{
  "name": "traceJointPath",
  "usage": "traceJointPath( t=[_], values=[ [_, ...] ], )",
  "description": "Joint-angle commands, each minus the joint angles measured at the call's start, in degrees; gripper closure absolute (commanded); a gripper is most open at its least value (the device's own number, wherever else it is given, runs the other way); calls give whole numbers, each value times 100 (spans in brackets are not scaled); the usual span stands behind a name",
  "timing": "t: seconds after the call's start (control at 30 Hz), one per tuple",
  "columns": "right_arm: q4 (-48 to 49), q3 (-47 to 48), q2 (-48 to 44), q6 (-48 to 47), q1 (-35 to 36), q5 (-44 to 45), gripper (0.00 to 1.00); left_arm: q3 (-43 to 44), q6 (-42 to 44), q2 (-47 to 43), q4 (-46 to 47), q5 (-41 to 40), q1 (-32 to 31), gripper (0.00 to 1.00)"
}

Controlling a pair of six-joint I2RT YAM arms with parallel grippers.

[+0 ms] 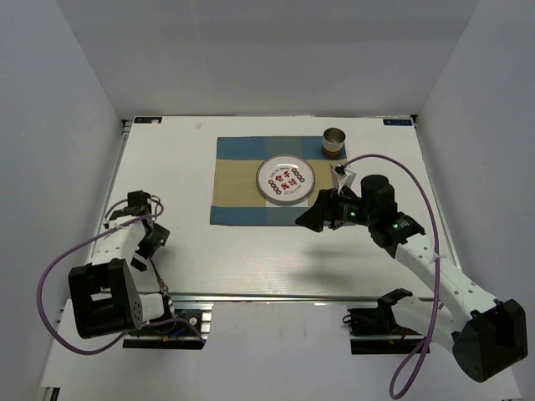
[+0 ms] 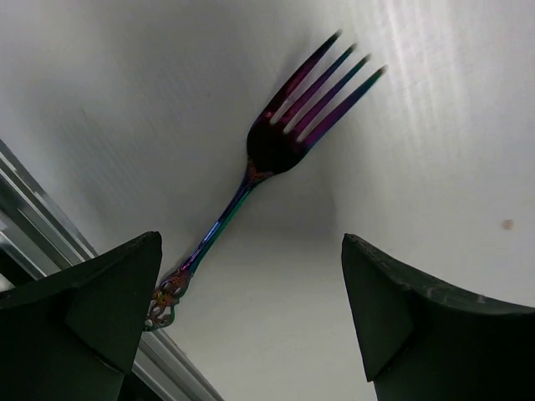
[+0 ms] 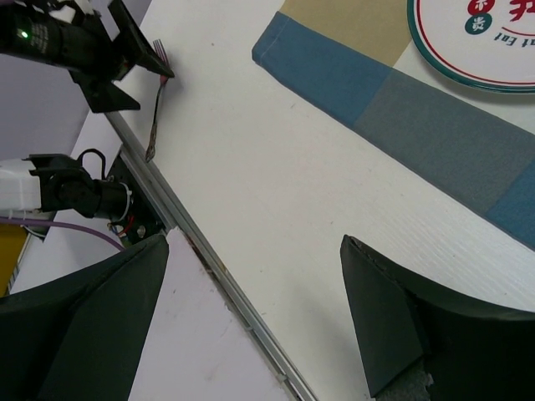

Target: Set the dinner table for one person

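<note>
Top view: the right tool [image 1: 313, 219] hangs open and empty near the plate [image 1: 285, 179].

Left wrist: the left tool [image 2: 251, 242], jaws wide and empty, is over a fork [image 2: 276, 159] lying flat on the surface [image 2: 435, 125]. The fork looks thin, stiff and slick, so it is probably best pinched across the handle.

Right wrist: bare surface lies below the open jaws.

Hidden ends and cropped edges

In the left wrist view the fork [image 2: 276, 159] has its scrolled handle end partly tucked behind one finger [image 2: 109, 292] of the left claw [image 2: 251, 280]; from above the fork is just a thin dark shape below the left claw. The right wrist view crops the plate [image 3: 476, 50] at the top and right edges, and the placemat [image 3: 401, 100] runs off the same edges. From above, the plate's red lettering is too small to read, and the cup [image 1: 333, 142] shows nothing clear inside.
</note>
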Motion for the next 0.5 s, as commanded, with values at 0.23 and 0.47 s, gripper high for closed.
traceJointPath(
  t=[0.23,0.47],
  values=[
    [-99,154,-134,-144,-11,204,11,-769,-142,300,825,156,35,49],
    [-160,181,-204,-179,-38,415,11,-400,-19,898,763,50,35,82]
  ],
)
